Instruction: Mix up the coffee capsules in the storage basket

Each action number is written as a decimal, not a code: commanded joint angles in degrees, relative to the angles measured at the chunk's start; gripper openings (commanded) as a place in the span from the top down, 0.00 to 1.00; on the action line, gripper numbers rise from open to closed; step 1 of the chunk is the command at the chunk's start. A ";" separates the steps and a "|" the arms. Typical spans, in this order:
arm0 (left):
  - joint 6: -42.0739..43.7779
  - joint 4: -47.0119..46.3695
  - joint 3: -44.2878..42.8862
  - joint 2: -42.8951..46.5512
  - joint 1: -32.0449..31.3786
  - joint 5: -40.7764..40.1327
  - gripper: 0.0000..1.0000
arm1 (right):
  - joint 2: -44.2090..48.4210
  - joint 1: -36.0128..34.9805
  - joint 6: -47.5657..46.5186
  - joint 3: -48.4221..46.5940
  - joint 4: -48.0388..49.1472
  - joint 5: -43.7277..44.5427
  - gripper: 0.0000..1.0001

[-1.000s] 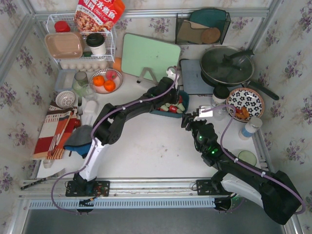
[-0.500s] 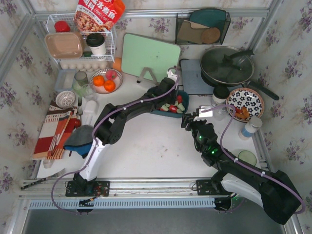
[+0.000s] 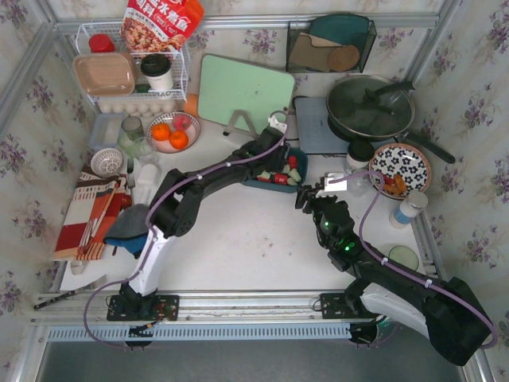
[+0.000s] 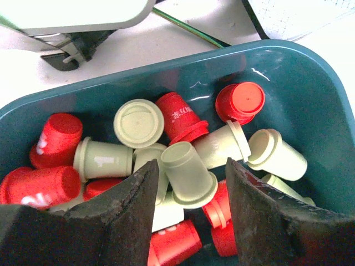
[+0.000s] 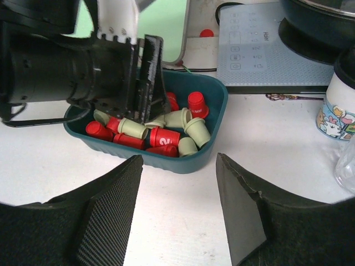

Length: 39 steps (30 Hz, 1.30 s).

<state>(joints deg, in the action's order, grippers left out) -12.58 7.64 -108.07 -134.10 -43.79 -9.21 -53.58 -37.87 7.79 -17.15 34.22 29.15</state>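
Observation:
The teal storage basket point(image 3: 303, 163) sits at mid-table, holding red and pale green coffee capsules point(image 3: 280, 178) jumbled together. My left gripper point(image 3: 274, 165) reaches down into it from the left. In the left wrist view its fingers point(image 4: 191, 166) stand open over the pile, with a pale green capsule point(image 4: 188, 183) lying loose between them and a red capsule point(image 4: 180, 116) beyond, inside the basket wall point(image 4: 310, 94). My right gripper point(image 5: 178, 158) hovers open and empty over the white table, just in front of the basket point(image 5: 219, 100). It faces the left gripper's fingers point(image 5: 151, 88) and a red capsule point(image 5: 163, 137).
Behind the basket stand a pale green cutting board point(image 3: 245, 91), an induction cooker point(image 3: 322, 127) and a lidded pan point(image 3: 371, 105). A floral bowl point(image 3: 400, 169) and a printed cup point(image 5: 338, 105) are to the right. A fruit bowl point(image 3: 172, 131), wire rack point(image 3: 131, 72) and striped cloth point(image 3: 95, 211) line the left.
My left gripper's jaws have parted inside the basket, and the capsules under it have shifted a little. The right arm has stayed where it was.

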 commanded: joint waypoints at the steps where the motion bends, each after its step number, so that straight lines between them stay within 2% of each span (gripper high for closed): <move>1: -1.18 -1.07 1.95 4.18 0.11 -0.81 0.41 | 0.20 -0.01 0.47 -0.08 1.12 1.63 0.36; 5: -1.57 -3.97 5.28 9.50 -0.06 0.86 0.35 | 0.36 0.00 0.47 -0.04 1.10 1.88 0.36; 10: -0.89 -6.34 9.87 16.46 -0.61 1.31 0.34 | 0.95 -0.01 0.47 -0.01 0.77 2.50 0.36; 16: 1.10 -13.00 22.90 28.85 -1.19 -1.71 0.34 | 1.96 -0.02 0.54 0.15 0.55 2.88 0.35; 23: 5.08 -13.86 38.15 44.73 -1.56 -9.02 0.34 | 2.10 -0.01 0.56 0.25 0.59 3.06 0.33; 24: 5.14 -13.83 40.57 47.48 -1.56 -10.00 0.34 | 2.00 -0.01 0.60 0.31 0.58 3.29 0.32; 25: 5.24 -13.84 43.02 49.91 -1.56 -11.00 0.34 | 1.87 -0.01 0.71 0.34 0.59 3.75 0.12; 26: 5.49 -13.61 45.15 53.27 -1.56 -12.19 0.33 | 1.79 -0.01 0.73 0.34 0.63 4.12 0.02; 34: 4.60 -7.93 60.71 76.36 -1.56 -20.95 0.33 | 0.84 -0.02 0.45 0.31 0.94 4.65 0.00; 39: 3.91 3.10 62.01 89.36 -1.47 -23.83 0.33 | 0.45 -0.02 -0.32 0.52 1.52 5.15 0.00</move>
<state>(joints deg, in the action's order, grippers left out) -7.77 3.16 -46.17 -51.00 -45.34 -28.62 -52.86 -37.87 8.36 -16.86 34.09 32.99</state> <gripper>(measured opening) 0.665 0.997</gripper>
